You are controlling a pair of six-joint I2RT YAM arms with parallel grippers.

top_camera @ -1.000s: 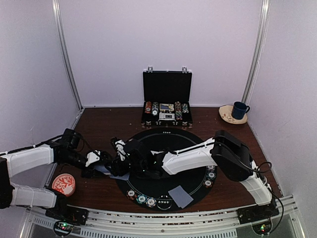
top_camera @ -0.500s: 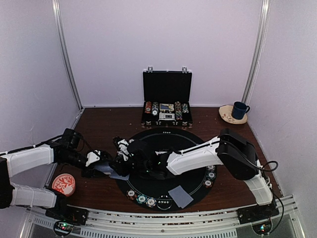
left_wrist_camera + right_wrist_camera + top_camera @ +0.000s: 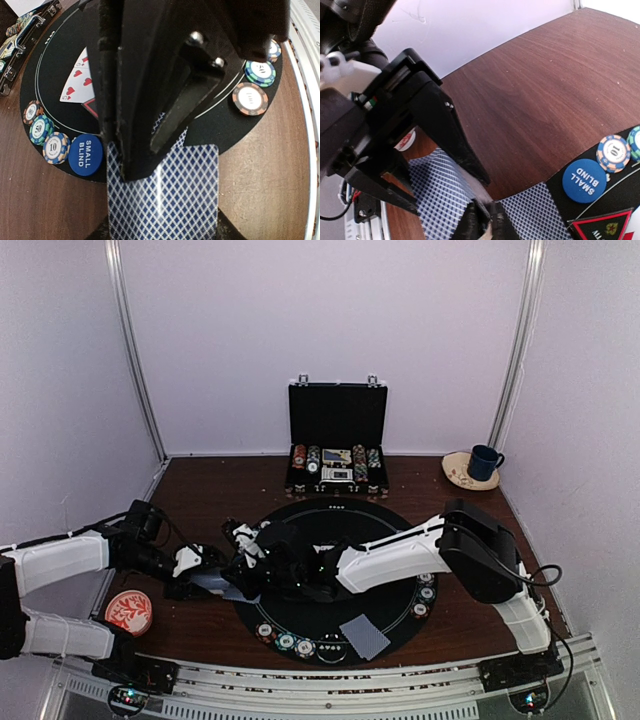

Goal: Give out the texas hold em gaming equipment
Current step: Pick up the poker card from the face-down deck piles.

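Brown wooden table (image 3: 200, 490) carries a round black mat (image 3: 330, 520) at centre; a black briefcase (image 3: 337, 430) stands open at the rear with rows of chips in its base. Left gripper (image 3: 212, 575) sits just off the mat's left edge, jaws closed on a stack of blue diamond-backed playing cards (image 3: 170, 205) held level above the mat rim. The right arm reaches across the mat to that same stack. Right gripper (image 3: 485, 225) shows a narrow pincer, tips pinched at the near edge of the cards, which spread to either side of it. A red-and-white dish (image 3: 128, 610) lies on bare wood at the near left, apart from the mat. A blue cup (image 3: 485, 462) rests on a saucer (image 3: 455, 472) at the rear right corner. One face-down card (image 3: 364, 636) lies alone at the mat's near edge; face-up cards with red hearts (image 3: 80, 82) lie further in. A red triangle marker (image 3: 605, 227) sits on the mat just beside a blue disc marked SMALL BLIND (image 3: 85, 154). Striped-edge chips (image 3: 56, 148) marked 10 and 50 sit just beside that disc; more chips (image 3: 295, 642) line the near rim; others (image 3: 425, 595) sit at the right rim.
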